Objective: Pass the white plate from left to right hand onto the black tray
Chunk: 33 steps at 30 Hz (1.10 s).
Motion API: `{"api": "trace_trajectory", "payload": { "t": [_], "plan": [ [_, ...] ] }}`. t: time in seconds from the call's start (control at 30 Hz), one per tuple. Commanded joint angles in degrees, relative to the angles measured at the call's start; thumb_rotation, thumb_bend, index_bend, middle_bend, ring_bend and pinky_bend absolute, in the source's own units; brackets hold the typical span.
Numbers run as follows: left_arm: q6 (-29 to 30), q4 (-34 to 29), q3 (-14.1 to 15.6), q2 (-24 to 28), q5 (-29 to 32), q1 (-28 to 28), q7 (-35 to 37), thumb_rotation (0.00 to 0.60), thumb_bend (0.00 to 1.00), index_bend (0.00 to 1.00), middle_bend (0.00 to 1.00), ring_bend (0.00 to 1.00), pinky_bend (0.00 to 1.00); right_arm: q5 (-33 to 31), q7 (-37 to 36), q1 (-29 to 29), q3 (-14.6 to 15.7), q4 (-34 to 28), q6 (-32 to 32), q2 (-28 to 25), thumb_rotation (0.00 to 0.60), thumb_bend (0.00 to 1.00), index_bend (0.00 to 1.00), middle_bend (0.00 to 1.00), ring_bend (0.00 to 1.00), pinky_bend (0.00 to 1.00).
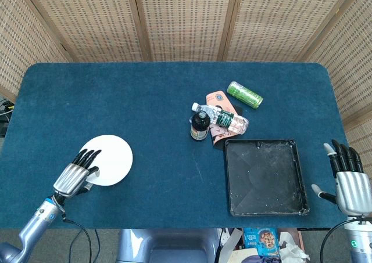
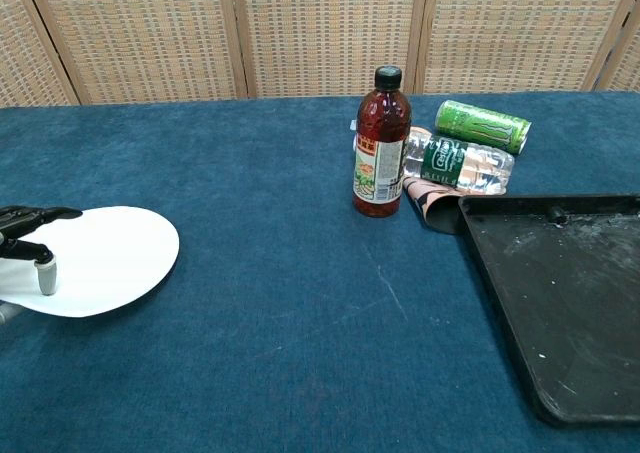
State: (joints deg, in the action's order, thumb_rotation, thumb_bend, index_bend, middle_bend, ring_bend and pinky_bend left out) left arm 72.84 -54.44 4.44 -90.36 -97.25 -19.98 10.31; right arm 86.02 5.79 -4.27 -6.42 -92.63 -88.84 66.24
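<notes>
Blue felt, a white plate lifting at the left edge

Blue felt is covering the desk (image 1: 168,100), the largest thing here. The black tray (image 1: 265,177) is lying empty at the right, well apart from the white plate (image 1: 109,168), which is sitting near the left front corner. The left hand (image 1: 75,175) is gripping the plate's near rim, fingers (image 1: 87,157) over the top (thumb seemingly beneath). Keeping the plate level while raising it would be wise. The right hand (image 1: 350,184) is waiting beside the tray, fingers apart and holding nothing. Only the head view is showing that right hand; the chest view is showing the plate's near edge off the felt.
</notes>
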Motion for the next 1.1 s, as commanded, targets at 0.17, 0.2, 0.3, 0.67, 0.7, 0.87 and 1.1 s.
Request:
{"api": "trace_trajectory", "payload": {
  "t": [0.17,0.2,0.3,0.67,0.7,0.87,1.1],
  "plan": [
    [5.66,1.53,-4.46,0.58,2.23,-0.86,6.76,0.600,0.51,0.71,0.00,0.00,0.00,0.01,0.09,-0.07,0.04,0.02,0.12,0.07,0.600,0.00,0.00,0.00,0.00,0.00],
    [6.72,1.69,-5.21,0.97,2.60,-0.93,7.81,0.600,0.51,0.72,0.00,0.00,0.00,-0.05,0.13,-0.11,0.04,0.04,0.20,0.11,0.600,0.00,0.00,0.00,0.00,0.00],
    [8.56,1.75,-6.47,1.87,3.07,-1.23,9.57,0.600,0.51,0.75,0.00,0.00,0.00,-0.11,0.25,-0.17,0.03,0.07,0.30,0.20,0.600,0.00,0.00,0.00,0.00,0.00],
    [16.02,-0.99,-7.32,3.87,-1.95,-4.63,11.93,0.600,0.51,0.77,0.00,0.00,0.00,-0.06,1.22,-0.18,0.13,-0.01,0.20,0.55,0.600,0.00,0.00,0.00,0.00,0.00],
    [16.35,-1.93,-7.20,3.91,-2.76,-5.26,11.42,0.600,0.51,0.77,0.00,0.00,0.00,-0.09,1.34,-0.21,0.12,0.02,0.23,0.61,0.600,0.00,0.00,0.00,0.00,0.00],
    [16.42,-7.06,-6.31,2.97,-7.18,-8.80,9.03,0.600,0.51,0.77,0.00,0.00,0.00,-0.75,1.99,-0.33,-0.09,0.22,0.55,0.89,0.600,0.00,0.00,0.00,0.00,0.00],
    [13.76,-11.33,-6.07,0.23,-10.32,-13.44,8.10,0.600,0.51,0.78,0.00,0.00,0.00,-2.06,2.90,-0.71,-0.52,0.65,1.43,1.43,0.600,0.00,0.00,0.00,0.00,0.00]
  ]
}}
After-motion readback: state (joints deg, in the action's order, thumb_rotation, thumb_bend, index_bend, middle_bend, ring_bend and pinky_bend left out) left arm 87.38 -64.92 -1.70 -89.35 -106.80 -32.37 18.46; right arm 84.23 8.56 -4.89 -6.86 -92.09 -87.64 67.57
